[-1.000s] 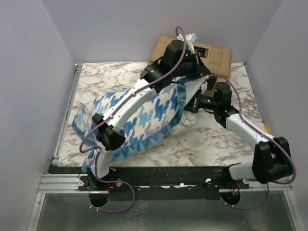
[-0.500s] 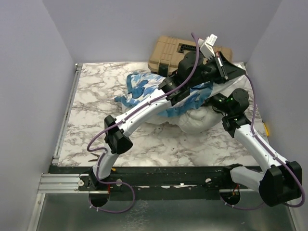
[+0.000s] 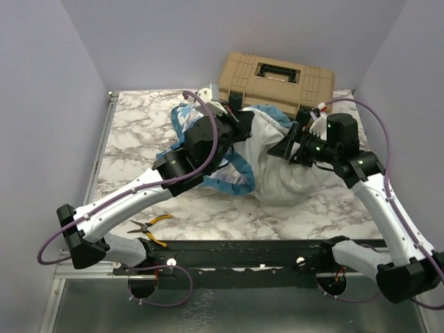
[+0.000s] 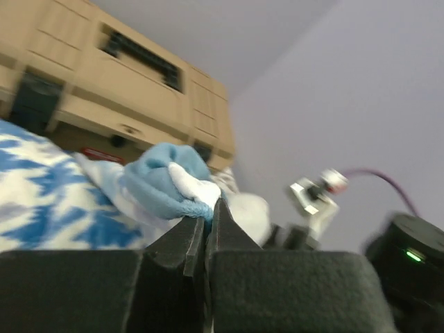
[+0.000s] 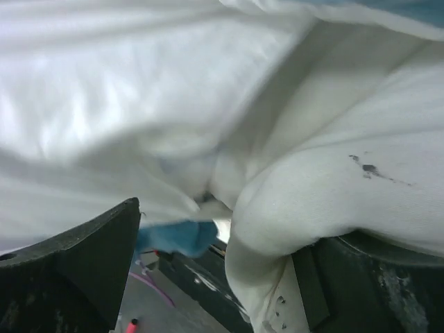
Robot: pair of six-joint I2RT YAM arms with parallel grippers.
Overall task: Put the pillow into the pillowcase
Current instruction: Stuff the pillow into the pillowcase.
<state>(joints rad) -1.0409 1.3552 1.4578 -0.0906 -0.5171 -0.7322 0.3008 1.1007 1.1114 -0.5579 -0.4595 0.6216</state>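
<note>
The fingers (image 4: 177,243) of the left gripper (image 4: 207,208) are clamped on the pillowcase (image 4: 48,201) frill in front of the tan case (image 3: 277,76), those of the right gripper (image 5: 218,229) are spread wide against the pillow (image 3: 284,184) there, and stuffing is judged half done, so a deeper push is called for.

Pillow (image 3: 288,186) partly hidden by pillowcase (image 3: 239,184), toolbox (image 4: 104,76) blurred

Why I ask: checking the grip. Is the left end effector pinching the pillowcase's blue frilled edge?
Yes, the left end effector is shut on the blue frill of the pillowcase in the left wrist view.
</note>
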